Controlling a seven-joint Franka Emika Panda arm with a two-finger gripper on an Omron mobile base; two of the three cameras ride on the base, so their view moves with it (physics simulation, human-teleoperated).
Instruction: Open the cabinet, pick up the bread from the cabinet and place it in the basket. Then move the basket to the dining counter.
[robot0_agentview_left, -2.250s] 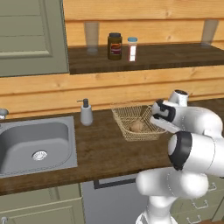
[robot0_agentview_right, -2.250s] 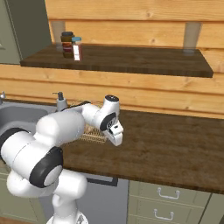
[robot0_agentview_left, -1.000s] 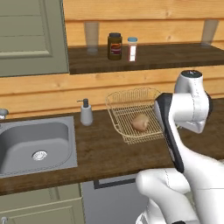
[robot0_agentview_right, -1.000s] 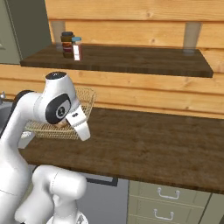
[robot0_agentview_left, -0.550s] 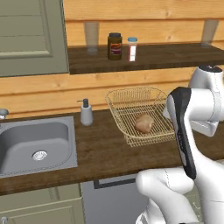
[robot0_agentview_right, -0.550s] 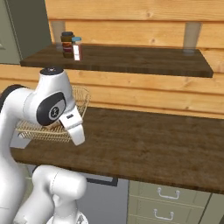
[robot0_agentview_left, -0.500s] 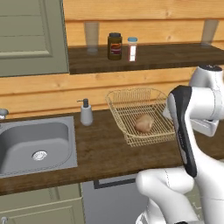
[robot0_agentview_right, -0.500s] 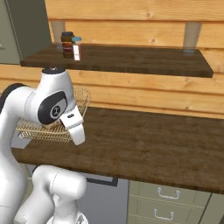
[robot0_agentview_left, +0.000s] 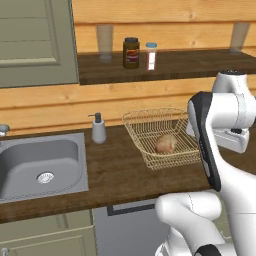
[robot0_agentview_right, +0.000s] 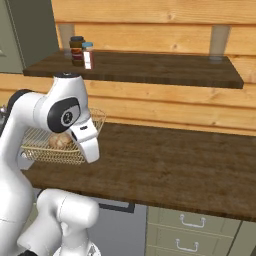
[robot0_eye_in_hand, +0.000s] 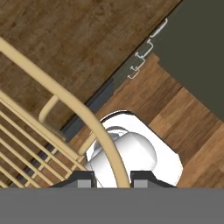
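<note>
We see the gripper (robot0_eye_in_hand: 109, 179) clamped on the thick rim of the basket (robot0_agentview_left: 150, 131), the golden wire held between its two dark tips. The bread (robot0_agentview_left: 166, 144) — a smooth tan roll — lies on the mesh floor inside. In the left base view the basket sits above the dark wood-grain counter (robot0_agentview_left: 110, 170), right of the soap dispenser (robot0_agentview_left: 98, 128) and steel sink (robot0_agentview_left: 40, 160); the right base view shows the arm covering part of it.

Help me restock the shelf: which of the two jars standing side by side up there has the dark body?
The left one in the left base view, the dark brown jar with a black lid. Its neighbour, the slimmer jar, is pale with a light lid.
</note>
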